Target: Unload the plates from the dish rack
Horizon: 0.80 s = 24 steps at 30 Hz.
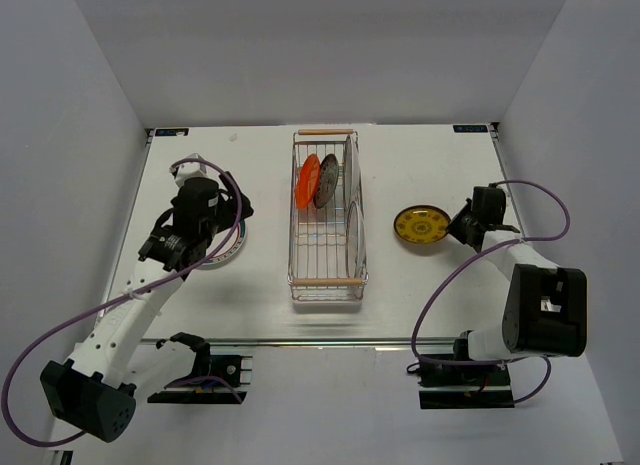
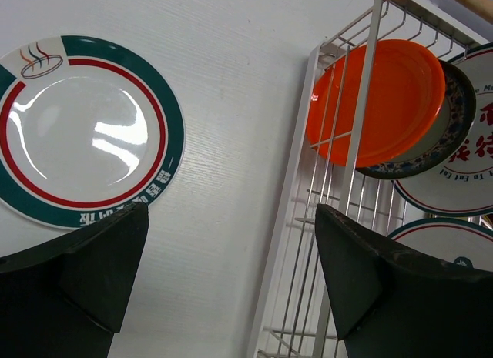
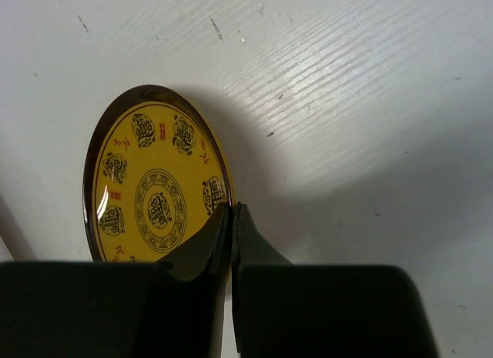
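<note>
Six plates by my count: four in the rack (image 1: 326,281) and two out of it. In the rack the orange plate (image 2: 377,96) leans at the far end, with the grey plate (image 2: 435,142) close behind it. Next comes a white plate (image 2: 481,142) with red characters, and nearer, a second white plate (image 2: 443,246) with a red ring. All four stand on edge. The teal-rim plate (image 2: 77,135) lies flat to the left of the rack, and the yellow plate (image 3: 158,200) is held tilted just above the table to its right.

The left tool (image 2: 231,215) hangs with jaws wide, holding nothing, over bare table between the teal-rim plate and the rack's side. The right tool (image 3: 233,215) has its jaws pressed together, tips at the yellow plate's near rim — the rim is pinched between them.

The plates look stiff, glossy and slick. They seem light enough for one arm but likely to chip if dropped. The upper rim, clear of the wires, seems the best hold — lifted straight up. The orange plate is the most exposed.
</note>
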### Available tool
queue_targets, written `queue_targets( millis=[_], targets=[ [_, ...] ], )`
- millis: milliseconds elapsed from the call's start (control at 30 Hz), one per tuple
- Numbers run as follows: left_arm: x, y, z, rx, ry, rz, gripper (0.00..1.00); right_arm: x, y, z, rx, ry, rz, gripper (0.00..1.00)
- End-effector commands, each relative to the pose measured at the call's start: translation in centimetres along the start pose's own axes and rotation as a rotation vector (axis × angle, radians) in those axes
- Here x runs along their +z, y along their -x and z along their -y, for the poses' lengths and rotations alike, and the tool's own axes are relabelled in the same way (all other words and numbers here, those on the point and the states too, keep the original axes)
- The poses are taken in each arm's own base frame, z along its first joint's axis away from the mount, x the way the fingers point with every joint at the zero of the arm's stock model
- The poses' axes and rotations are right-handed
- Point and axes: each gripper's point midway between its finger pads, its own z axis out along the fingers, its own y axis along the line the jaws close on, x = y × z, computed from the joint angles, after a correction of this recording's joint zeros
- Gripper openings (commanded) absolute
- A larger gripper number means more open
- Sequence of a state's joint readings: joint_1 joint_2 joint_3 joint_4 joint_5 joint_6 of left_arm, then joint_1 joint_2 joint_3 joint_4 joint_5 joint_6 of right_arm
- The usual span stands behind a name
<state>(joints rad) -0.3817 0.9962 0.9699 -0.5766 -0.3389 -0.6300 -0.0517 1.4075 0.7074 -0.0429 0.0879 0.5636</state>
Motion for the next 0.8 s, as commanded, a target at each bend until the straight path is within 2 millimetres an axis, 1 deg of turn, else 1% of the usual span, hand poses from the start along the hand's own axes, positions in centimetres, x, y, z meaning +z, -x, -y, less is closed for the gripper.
queue_targets(
  millis=[0,33,100,133,167,200,267,333,400,467,500,600,633,667,733,767],
  targets=[
    [-0.1,0.5,1.2,0.000,-0.061,0.002,0.98,0.1,1.4,-1.3,0.045,0.060,0.038,0.00],
    [-0.1,0.4,1.4,0.009,-0.070,0.000,0.98,0.2,1.1,-1.1,0.051,0.056,0.027,0.00],
    [-0.3,1.0,1.7,0.010,-0.067,-0.002,0.98,0.2,0.6,-1.2,0.062,0.064,0.002,0.06],
    [-0.3,1.2,1.8,0.009,-0.064,-0.004,0.98,0.4,0.4,-1.1,0.073,0.062,-0.007,0.14],
    [-0.5,1.7,2.1,0.009,-0.068,-0.004,0.98,0.3,-0.3,-0.7,0.077,0.046,-0.036,0.16],
    [-0.6,1.7,2.5,0.011,-0.081,-0.014,0.98,0.4,-0.6,-0.6,0.080,0.043,-0.043,0.17],
    [-0.8,2.4,3.5,0.011,-0.124,-0.004,0.98,0.5,-0.8,-0.3,0.083,0.033,-0.049,0.18],
    [-1.4,2.4,5.4,0.034,-0.212,-0.020,0.98,0.4,-1.0,-0.1,0.086,0.024,-0.057,0.19],
    [-1.4,2.8,6.7,0.044,-0.257,-0.034,0.98,0.2,-1.1,0.1,0.087,0.012,-0.059,0.20],
    [-1.6,2.5,8.6,0.063,-0.352,-0.072,0.98,0.1,-1.0,0.3,0.087,0.004,-0.056,0.21],
    [-1.9,1.4,10.4,0.085,-0.442,-0.129,0.98,-0.1,-1.0,0.4,0.085,-0.003,-0.055,0.22],
    [-2.1,0.9,12.6,0.102,-0.557,-0.167,0.98,-0.5,-0.4,1.2,0.088,-0.045,-0.025,0.24],
    [-1.8,0.5,13.2,0.110,-0.591,-0.187,0.98,-0.7,-0.6,1.6,0.087,-0.068,-0.031,0.24],
    [-2.6,0.2,14.6,0.118,-0.670,-0.209,0.98,-0.9,-0.4,2.0,0.089,-0.086,-0.022,0.24],
    [-3.0,-0.8,16.2,0.136,-0.750,-0.251,0.98,-1.3,-0.3,1.9,0.086,-0.088,-0.020,0.29],
    [-3.3,-1.4,17.1,0.148,-0.782,-0.268,0.98,-1.5,-0.2,1.8,0.084,-0.082,-0.017,0.35]
  ],
)
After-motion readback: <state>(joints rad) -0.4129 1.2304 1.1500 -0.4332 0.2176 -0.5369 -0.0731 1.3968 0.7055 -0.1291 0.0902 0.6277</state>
